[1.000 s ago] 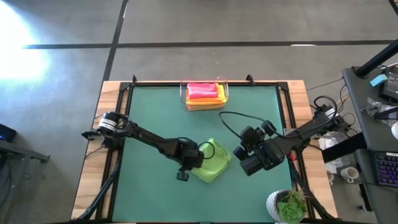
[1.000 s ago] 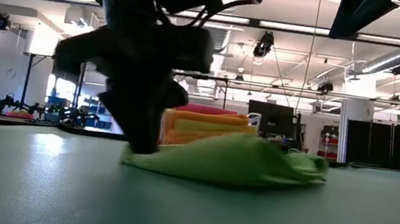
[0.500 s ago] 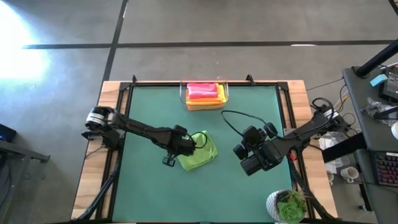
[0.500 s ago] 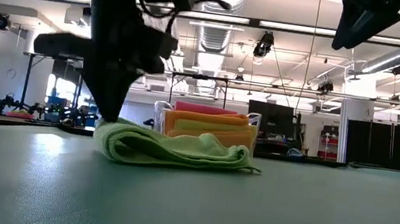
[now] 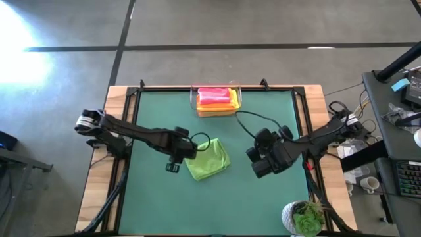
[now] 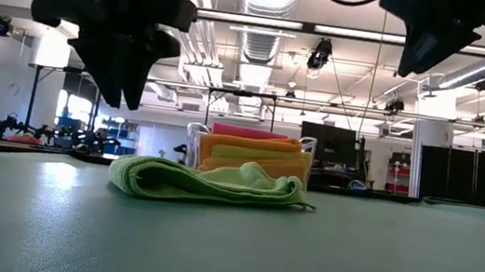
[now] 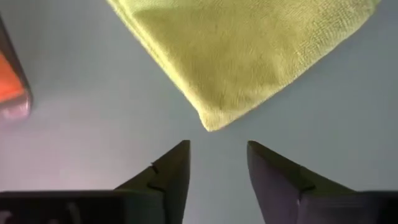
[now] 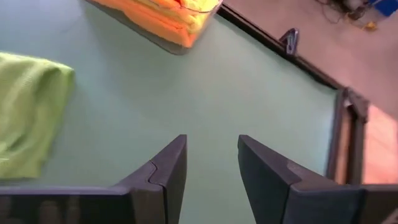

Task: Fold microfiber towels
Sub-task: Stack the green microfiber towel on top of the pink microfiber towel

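**Clearing the folded green towel before the next grab**

From above, the lime green towel [image 5: 208, 160] is lying folded on the green worktop [image 5: 158, 112], near the middle. Your left gripper [image 5: 172, 160] is hanging just beside its left edge, released and empty. Your right gripper [image 5: 261, 162] is waiting well apart to the right, also released. The other towels [image 5: 216, 100] are sitting stacked in the clear bin [image 5: 195, 99] at the far edge.

At table height, the towel [image 6: 208, 184] is resting flat in a low bundle, and both grippers are hanging clear above it. Lift straight up so you are not dragging a fold open.

Through the left wrist camera, the fingers [image 7: 171, 174] are standing parted with nothing between them, and a towel corner [image 7: 208, 123] is lying just ahead of them; steer away from it.

Through the right wrist camera, the fingers [image 8: 168, 168] are parted over bare worktop, with the bin [image 8: 166, 25] ahead. I judge the fold is done.
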Motion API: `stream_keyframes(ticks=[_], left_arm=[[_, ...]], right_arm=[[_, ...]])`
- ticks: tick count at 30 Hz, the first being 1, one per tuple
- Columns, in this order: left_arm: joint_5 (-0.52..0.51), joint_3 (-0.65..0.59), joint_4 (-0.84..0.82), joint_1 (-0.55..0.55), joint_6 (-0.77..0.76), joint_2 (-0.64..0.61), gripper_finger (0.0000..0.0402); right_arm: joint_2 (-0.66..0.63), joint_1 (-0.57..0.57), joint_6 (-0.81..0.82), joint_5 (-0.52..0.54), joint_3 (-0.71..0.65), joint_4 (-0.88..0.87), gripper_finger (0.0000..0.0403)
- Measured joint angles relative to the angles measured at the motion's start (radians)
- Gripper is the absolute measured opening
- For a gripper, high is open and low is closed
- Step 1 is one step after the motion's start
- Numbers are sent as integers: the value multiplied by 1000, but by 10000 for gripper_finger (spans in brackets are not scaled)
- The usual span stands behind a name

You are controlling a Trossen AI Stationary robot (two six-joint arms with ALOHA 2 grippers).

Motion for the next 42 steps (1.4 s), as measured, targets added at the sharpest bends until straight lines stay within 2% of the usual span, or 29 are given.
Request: stream_keyframes(ticks=[6, 11, 14, 18, 23, 28, 34, 38, 42], left_arm=[[3, -15, 5, 0, -91, -57, 155], [7, -110, 81, 2, -189, -149, 155], [12, -205, 219, 2, -298, -222, 155], [18, -325, 377, 6, -439, -309, 155], [23, -428, 486, 7, -611, -364, 155], [26, -474, 528, 7, -723, -360, 155], [38, -511, 579, 7, -827, -318, 155], [39, -515, 605, 7, -832, -282, 155], [44, -520, 661, 4, -785, -243, 155]], right_arm=[[-67, -82, -138, -43, -94, -3, 134], [-194, -145, -186, -51, -232, 97, 134], [-299, -173, -296, -96, -327, 295, 134], [-427, -223, -499, -219, -466, 676, 134], [-491, -295, -687, -352, -610, 1112, 135], [-461, -391, -790, -538, -660, 1276, 161], [-323, -483, -976, -694, -660, 1436, 205], [-194, -510, -1152, -775, -631, 1539, 216], [-66, -515, -1311, -827, -584, 1549, 215]])
